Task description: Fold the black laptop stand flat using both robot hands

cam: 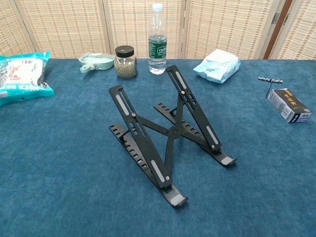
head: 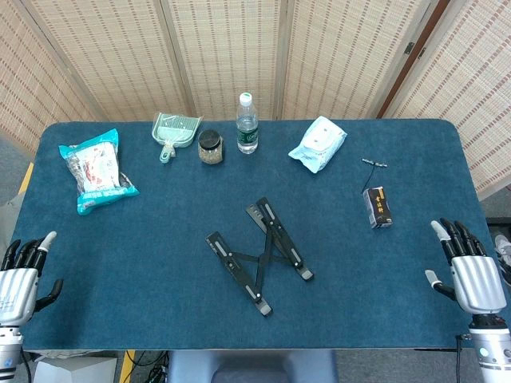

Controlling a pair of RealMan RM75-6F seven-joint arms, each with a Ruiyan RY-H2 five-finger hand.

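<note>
Only the head view shows the left hand (head: pixel 20 275) and right hand (head: pixel 467 267); both hover above the table's near corners, fingers spread, holding nothing. The chest view shows the black laptop stand (cam: pixel 165 131) propped open mid-table on the blue cloth (cam: pixel 59 163). Woven screens (head: pixel 231 48) stand behind.

The black laptop stand (cam: pixel 168 133) stands unfolded mid-table, its support arms raised and cross-braced.

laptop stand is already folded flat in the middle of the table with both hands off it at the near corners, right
Not quite: the laptop stand is not flat; the chest view shows its arms propped up. The left hand and right hand are indeed off it at the near corners.
</note>
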